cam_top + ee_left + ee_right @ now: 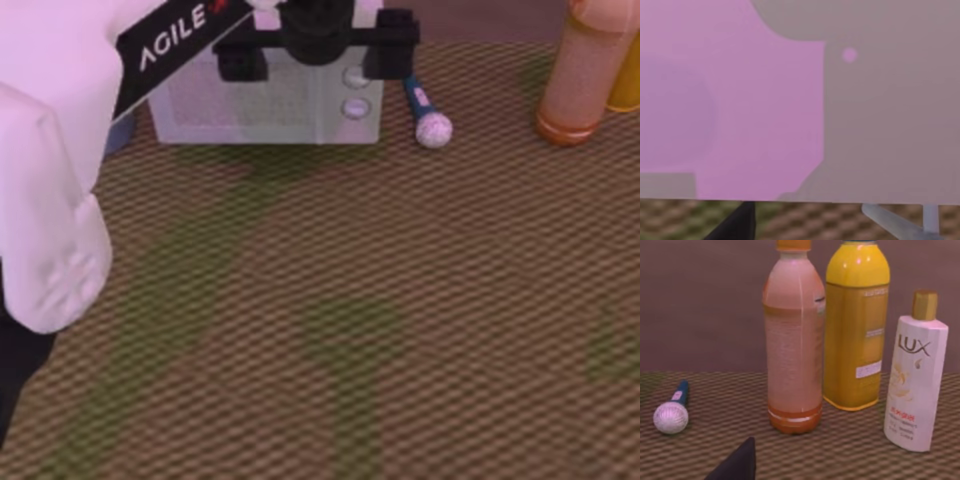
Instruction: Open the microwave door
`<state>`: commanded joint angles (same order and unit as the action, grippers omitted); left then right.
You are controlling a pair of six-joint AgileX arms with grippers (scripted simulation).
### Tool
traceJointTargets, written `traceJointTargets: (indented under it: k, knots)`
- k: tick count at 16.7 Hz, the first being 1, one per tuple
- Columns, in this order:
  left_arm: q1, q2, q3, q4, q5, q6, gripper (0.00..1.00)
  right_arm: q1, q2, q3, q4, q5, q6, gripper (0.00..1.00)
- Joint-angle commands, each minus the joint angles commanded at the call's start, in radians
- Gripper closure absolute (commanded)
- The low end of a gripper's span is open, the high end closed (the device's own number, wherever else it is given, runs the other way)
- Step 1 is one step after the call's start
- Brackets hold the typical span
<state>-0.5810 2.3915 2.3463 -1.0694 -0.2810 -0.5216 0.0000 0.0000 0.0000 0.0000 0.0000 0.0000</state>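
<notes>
Microwave (265, 105) at table's far left-centre, door (240, 105) looks closed. Left tool (318, 52) spread wide over its top. Door likely light, rigid, smooth; grip free edge beside the knobs (356, 92).

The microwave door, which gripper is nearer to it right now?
Left. The left gripper sits over the microwave, above its door. The right gripper is out of the top view, toward the bottles.

left arm (60, 150) hides the microwave's (270, 105) top; yellow bottle (625, 80) is cut off.
</notes>
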Motion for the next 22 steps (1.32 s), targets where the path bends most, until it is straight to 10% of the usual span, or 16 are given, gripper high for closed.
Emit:
traceJointTargets:
  k: [5,18,22]
  knots:
    - [0.003,0.006,-0.009,0.014,0.002,0.003,0.00,0.000,0.000,0.000,0.000,0.000,0.000,0.00]
    - [0.003,0.006,-0.009,0.014,0.002,0.003,0.98,0.000,0.000,0.000,0.000,0.000,0.000,0.00]
    - [0.003,0.006,-0.009,0.014,0.002,0.003,1.00,0.000,0.000,0.000,0.000,0.000,0.000,0.00]
